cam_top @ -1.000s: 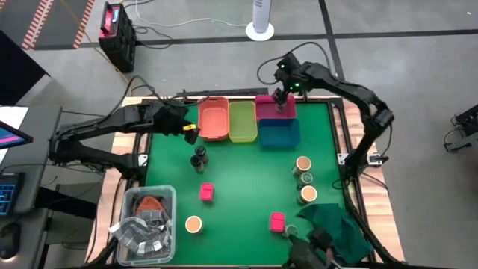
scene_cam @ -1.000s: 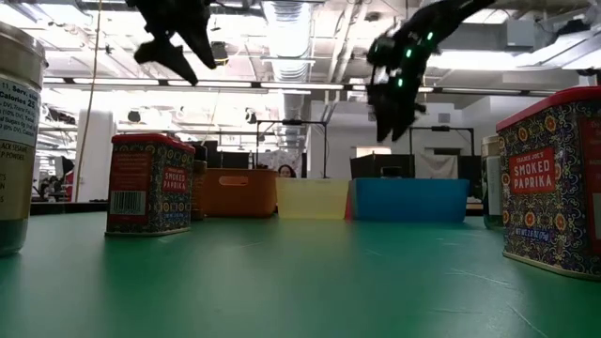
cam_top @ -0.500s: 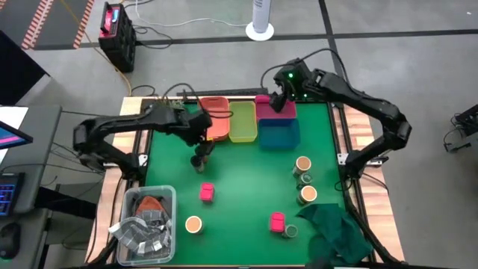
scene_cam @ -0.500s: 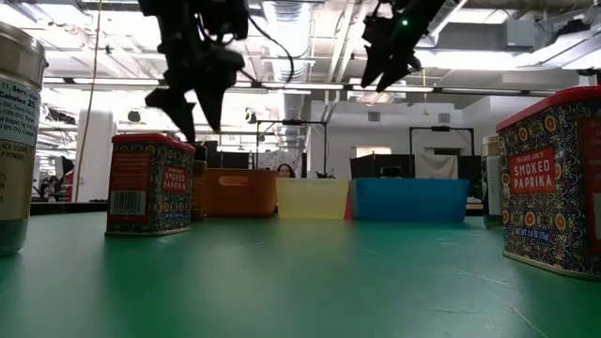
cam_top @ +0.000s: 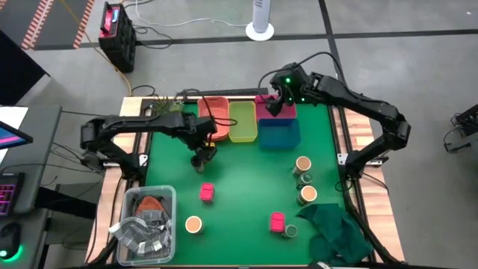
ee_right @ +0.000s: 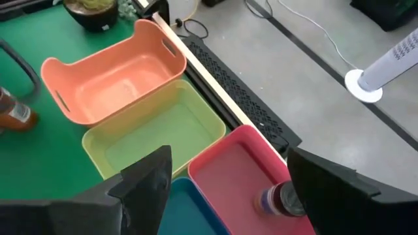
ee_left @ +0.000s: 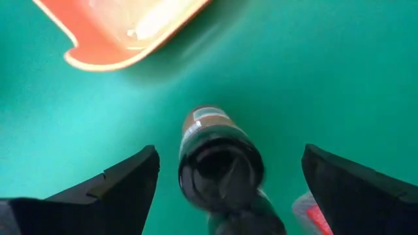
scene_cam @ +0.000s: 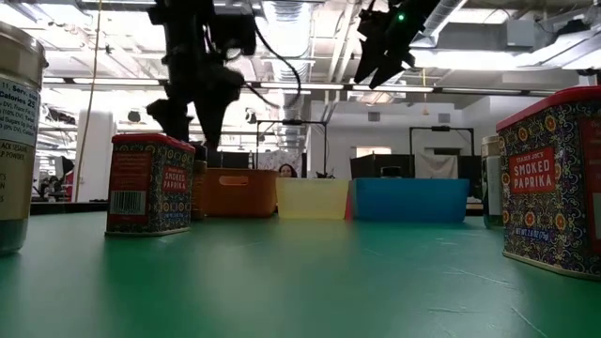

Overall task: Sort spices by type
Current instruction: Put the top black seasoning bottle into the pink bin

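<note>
Nearest the front edge, still unsorted: a tan-topped jar (cam_top: 193, 223), a pink box (cam_top: 277, 220) w/ a green-capped jar (cam_top: 290, 232) just beside it, next to the dark green cloth (cam_top: 336, 228). A bit further in, a 2nd pink box (cam_top: 207, 192) on the left side. On the right side there's a row of 3: tan-topped jars (cam_top: 307, 194) and (cam_top: 302, 164) w/ another small jar (cam_top: 305, 179) between them. Mid-table is the main change. A sec ago the left gripper (cam_top: 203, 144) hung by the orange bin; it has since swung in and dropped over the dark-capped jars (ee_left: 221, 163). Its fingers (ee_left: 130, 179) are spread wide either side of the top jar and not touching it, so a pick looks about to start, not done yet. At the far edge, the bins: orange bin (ee_right: 117, 78) empty, yellow-green bin (ee_right: 157, 130) empty, nothing seen in the blue bin (cam_top: 280, 134), which is only partly in view. The pink bin (ee_right: 228, 163) holds one small jar (ee_right: 282, 200); type can't be told. The right gripper (cam_top: 275, 104) has lifted clear above that bin, fingers apart, holding nothing. That reads as a drop-off just finished, prob. 1 item sorted and approx. 9 to go.
</note>
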Tool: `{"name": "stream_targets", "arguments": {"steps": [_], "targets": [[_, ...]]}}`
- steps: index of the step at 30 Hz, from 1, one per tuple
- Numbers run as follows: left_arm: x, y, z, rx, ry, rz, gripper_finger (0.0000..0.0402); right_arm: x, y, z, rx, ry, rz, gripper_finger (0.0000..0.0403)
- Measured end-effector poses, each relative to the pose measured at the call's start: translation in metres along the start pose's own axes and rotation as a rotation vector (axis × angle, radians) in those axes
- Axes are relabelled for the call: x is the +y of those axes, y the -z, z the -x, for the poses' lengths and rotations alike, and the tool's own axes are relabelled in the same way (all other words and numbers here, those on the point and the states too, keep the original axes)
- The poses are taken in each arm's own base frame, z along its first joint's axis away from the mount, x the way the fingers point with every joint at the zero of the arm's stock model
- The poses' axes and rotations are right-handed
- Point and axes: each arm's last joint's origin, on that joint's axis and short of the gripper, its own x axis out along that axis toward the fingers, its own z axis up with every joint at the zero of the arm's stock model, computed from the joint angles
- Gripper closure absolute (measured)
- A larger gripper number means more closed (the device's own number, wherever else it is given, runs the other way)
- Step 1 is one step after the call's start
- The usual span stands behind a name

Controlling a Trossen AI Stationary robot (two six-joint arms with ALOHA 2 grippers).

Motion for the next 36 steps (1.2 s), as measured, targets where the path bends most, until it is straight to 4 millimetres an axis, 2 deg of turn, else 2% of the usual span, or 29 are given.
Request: {"name": "stream_targets", "arguments": {"steps": [6,9,12,19,21,25,30,36], "targets": [[-0.005,-0.003,-0.028,0.1,-0.023,-0.074,0.0041,0.0,-0.001,0.0,-0.009,0.0,-0.002,0.0075],[-0.006,-0.003,-0.033,0.116,-0.03,-0.111,0.0055,0.0,-0.001,0.0,-0.009,0.0,-0.002,0.0075],[-0.006,-0.003,-0.033,0.113,-0.027,-0.123,0.0087,0.0,-0.001,0.0,-0.006,0.0,0.0,0.0075],[-0.005,-0.004,-0.033,0.116,-0.027,-0.128,0.02,-0.002,0.0,0.0,-0.004,0.005,0.059,0.0075],[-0.005,-0.003,-0.033,0.116,-0.026,-0.128,0.0208,-0.004,-0.001,-0.001,-0.004,0.01,0.06,0.0075],[-0.005,-0.004,-0.029,0.112,-0.016,-0.138,0.0208,-0.008,0.0,-0.002,-0.002,0.018,0.052,0.0075],[-0.01,-0.013,-0.016,0.085,0.005,-0.207,0.0208,-0.008,-0.001,-0.002,-0.003,-0.005,0.045,0.0075],[-0.02,-0.03,0.013,0.015,0.056,-0.277,0.0204,-0.014,0.0,-0.004,0.004,0.005,-0.008,0.0075]]}}
